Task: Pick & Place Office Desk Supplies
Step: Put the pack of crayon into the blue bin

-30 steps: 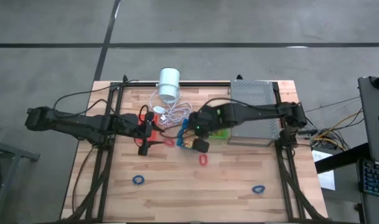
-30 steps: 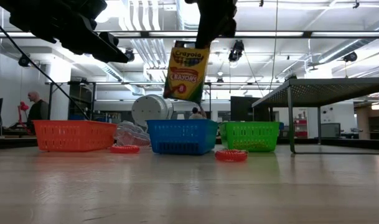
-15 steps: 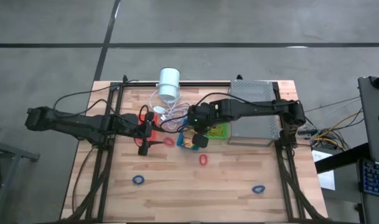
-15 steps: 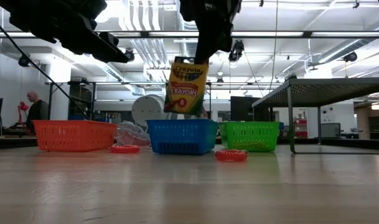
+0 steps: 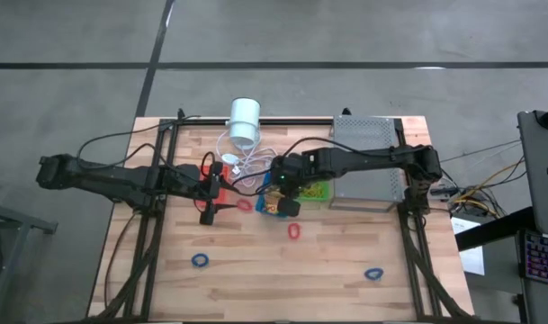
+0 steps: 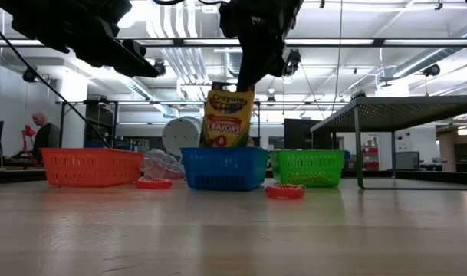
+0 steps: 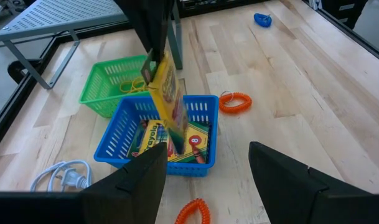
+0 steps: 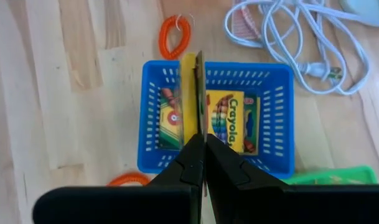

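My right gripper point(image 6: 251, 73) is shut on a yellow-green crayon box point(image 6: 227, 119) above the blue basket point(image 6: 224, 169). The box stands nearly upright, its lower end inside the basket point(image 7: 158, 142), where other crayon boxes point(image 8: 233, 121) lie flat. The green basket point(image 6: 308, 167) stands right of the blue one and the red-orange basket point(image 6: 91, 166) to its left. My left gripper point(image 7: 208, 180) is open, hovering near the red-orange basket and facing the blue one. Red rubber bands point(image 5: 294, 231) point(image 5: 245, 204) and blue ones point(image 5: 200, 261) point(image 5: 373, 273) lie on the table. My right gripper pinches the crayon box by its top end point(image 6: 235, 90) between the two fingers, coming from above and pointing down. The box hangs almost upright below the fingers point(image 8: 188, 163). Its lower end point(image 7: 175, 138) is inside the blue basket; whether it rests on the boxes there, I cannot tell.
A white cylinder point(image 5: 245, 121) with its coiled white cord point(image 5: 247, 162) lies behind the baskets. The grey perforated tray point(image 5: 368, 157) stands on legs at the far right. The near half of the wooden table point(image 5: 282, 279) holds only rubber bands.
My right gripper has moved down and a little toward the far left, still shut on the crayon box. The box, lifted clear above the blue basket a second ago, now has its lower end below the basket's rim.
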Robot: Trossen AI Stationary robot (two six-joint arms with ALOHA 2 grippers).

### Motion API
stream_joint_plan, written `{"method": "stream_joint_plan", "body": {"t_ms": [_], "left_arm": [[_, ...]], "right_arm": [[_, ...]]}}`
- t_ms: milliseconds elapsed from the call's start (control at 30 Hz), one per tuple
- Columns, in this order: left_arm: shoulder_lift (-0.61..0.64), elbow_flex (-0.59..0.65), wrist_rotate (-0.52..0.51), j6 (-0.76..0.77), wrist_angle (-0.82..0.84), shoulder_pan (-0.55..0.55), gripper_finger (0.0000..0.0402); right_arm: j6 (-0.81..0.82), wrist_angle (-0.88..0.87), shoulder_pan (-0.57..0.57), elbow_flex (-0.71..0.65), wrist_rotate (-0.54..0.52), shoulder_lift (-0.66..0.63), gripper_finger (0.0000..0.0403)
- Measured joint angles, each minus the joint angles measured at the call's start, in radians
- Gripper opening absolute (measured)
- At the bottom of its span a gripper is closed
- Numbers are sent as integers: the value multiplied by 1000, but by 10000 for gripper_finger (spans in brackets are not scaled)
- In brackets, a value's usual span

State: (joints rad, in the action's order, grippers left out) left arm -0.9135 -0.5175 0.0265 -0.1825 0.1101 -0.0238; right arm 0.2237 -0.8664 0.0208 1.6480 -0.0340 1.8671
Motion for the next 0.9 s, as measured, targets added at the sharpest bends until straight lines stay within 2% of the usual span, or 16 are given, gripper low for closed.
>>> {"method": "stream_joint_plan", "body": {"t_ms": [533,900], "left_arm": [[0,0,0,0,0,-1,230],[0,0,0,0,0,-1,230]], "right_arm": [[1,146,-1,-114,85,0,8],[5,151,-1,-109,107,-1,8]]}}
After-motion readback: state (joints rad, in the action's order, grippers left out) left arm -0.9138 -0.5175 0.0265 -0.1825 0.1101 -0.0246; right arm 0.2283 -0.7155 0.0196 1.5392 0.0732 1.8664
